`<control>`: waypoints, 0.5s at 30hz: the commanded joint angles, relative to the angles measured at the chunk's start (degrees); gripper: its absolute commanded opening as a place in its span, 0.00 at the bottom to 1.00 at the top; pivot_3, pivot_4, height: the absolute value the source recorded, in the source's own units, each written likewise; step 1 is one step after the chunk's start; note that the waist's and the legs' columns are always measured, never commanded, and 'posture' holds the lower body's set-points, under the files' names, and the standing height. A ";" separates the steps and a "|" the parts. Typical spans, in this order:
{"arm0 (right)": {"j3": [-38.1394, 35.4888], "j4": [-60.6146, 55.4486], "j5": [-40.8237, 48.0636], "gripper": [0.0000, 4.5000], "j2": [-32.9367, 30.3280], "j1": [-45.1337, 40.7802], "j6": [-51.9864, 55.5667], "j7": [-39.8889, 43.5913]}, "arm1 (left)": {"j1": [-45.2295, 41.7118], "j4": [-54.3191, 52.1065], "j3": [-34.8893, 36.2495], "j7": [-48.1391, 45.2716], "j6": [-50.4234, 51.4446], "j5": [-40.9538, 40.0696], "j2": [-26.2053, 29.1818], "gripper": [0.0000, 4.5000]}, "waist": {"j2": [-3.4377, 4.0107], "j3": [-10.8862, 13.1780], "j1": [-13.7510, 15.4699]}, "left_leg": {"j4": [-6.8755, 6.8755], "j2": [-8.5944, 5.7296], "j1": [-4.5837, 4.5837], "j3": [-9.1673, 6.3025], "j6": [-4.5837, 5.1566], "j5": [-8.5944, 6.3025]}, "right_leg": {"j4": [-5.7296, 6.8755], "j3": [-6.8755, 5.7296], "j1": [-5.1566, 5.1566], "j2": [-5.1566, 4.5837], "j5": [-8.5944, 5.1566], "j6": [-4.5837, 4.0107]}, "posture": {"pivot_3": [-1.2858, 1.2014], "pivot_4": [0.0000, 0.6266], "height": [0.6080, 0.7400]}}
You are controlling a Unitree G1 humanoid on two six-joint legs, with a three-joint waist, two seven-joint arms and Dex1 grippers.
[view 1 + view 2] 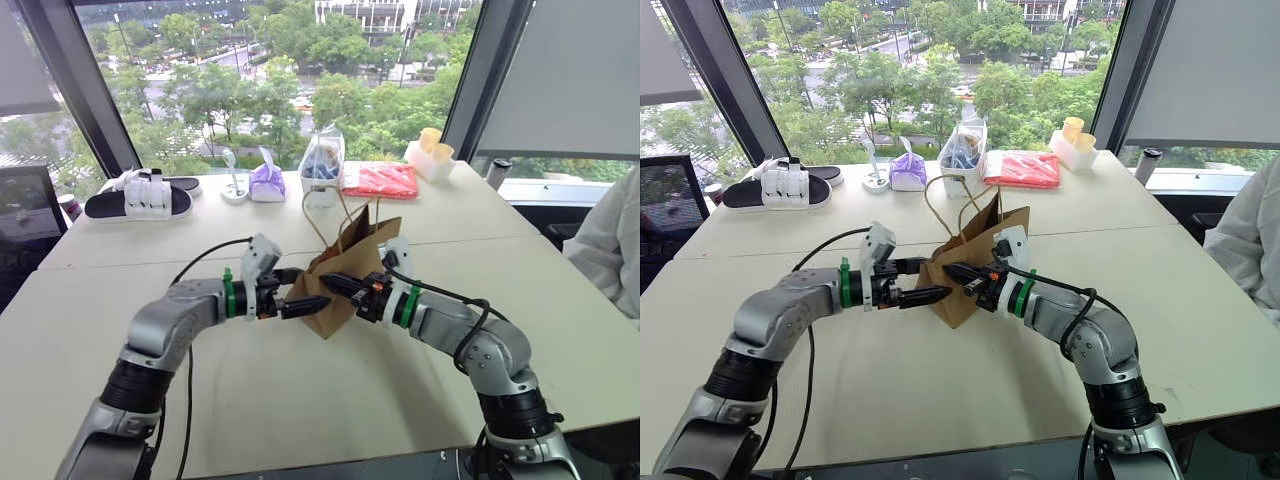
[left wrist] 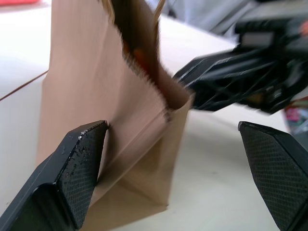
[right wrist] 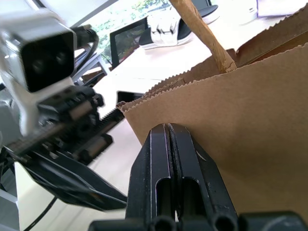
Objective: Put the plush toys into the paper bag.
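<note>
The right pincer (image 1: 335, 284) is shut against the bag's wall; the left pincer (image 1: 300, 300), gaping beside it, is judged ready to spread the mouth.

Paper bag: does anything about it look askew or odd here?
Yes. The paper bag leans instead of standing square, its serrated rim creased inward near the right tool, which is shut against its wall. The open left tool sits at its opposite corner. Something orange shows inside.
</note>
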 commanded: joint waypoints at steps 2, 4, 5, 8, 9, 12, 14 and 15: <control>-0.89 -1.90 0.26 0.00 0.43 -1.05 -0.23 0.37 | 0.16 -1.01 -0.83 2.48 -1.33 1.86 -2.34 0.82 | 0.00 0.00 -0.01 | 0.00 0.00 0.00 0.00 0.00 0.00 | 0.00 0.00 0.00 0.00 0.00 0.00 | 0.52 0.24 1.00; -1.10 -2.12 0.44 0.00 0.44 -0.94 -0.20 0.30 | 0.17 -1.27 -0.79 3.17 -1.03 2.08 -3.08 0.60 | 0.00 0.00 -0.04 | 0.00 0.00 0.00 0.00 0.00 0.00 | 0.01 0.00 0.00 0.00 0.00 0.00 | 0.52 0.24 1.00; -1.21 -2.24 0.55 0.00 0.48 -0.87 -0.18 0.25 | 0.18 -1.40 -0.78 3.47 -0.88 2.21 -3.35 0.50 | 0.00 0.00 -0.04 | 0.00 0.00 0.00 0.00 0.00 0.00 | 0.00 0.00 -0.01 0.00 0.00 0.00 | 0.52 0.24 1.00; -1.95 -3.67 1.48 0.00 0.22 -0.15 0.37 -0.02 | -0.06 -1.22 -0.34 5.22 -0.52 2.63 -4.31 0.20 | 0.00 0.00 -0.01 | 0.00 0.00 0.00 0.00 0.00 0.00 | 0.00 0.00 -0.01 0.00 0.00 0.00 | 0.52 0.24 1.00; -2.22 -4.31 1.84 0.00 0.09 0.22 0.62 -0.13 | -0.11 -1.21 -0.02 5.81 -0.43 2.67 -4.57 0.09 | 0.00 0.00 0.03 | 0.00 0.00 -0.01 0.00 0.00 0.00 | 0.00 0.00 -0.01 0.00 0.00 0.00 | 0.52 0.24 1.00; -3.76 -6.55 3.51 0.00 -0.50 1.48 1.90 -0.37 | -0.35 -1.66 1.05 6.70 -0.04 2.00 -5.14 0.01 | -0.01 0.00 0.01 | 0.01 0.00 -0.01 0.00 0.00 0.00 | 0.00 0.00 0.00 0.00 0.00 0.00 | 0.52 0.24 1.00; -6.39 -9.35 6.87 0.00 -1.78 3.31 3.57 -0.05 | -0.53 -2.49 1.44 6.65 -0.17 1.57 -5.14 0.01 | -0.01 0.00 0.08 | 0.00 0.00 -0.01 0.00 0.01 0.00 | 0.00 0.00 0.00 0.00 0.00 0.00 | 0.52 0.24 1.00; -7.92 -10.85 9.13 0.00 -2.60 4.46 4.47 0.31 | -0.60 -2.91 1.64 6.41 -0.37 1.28 -5.08 0.01 | -0.01 0.00 0.11 | 0.00 0.00 -0.02 -0.01 0.02 -0.01 | 0.00 0.00 0.00 0.00 0.00 0.00 | 0.52 0.24 1.00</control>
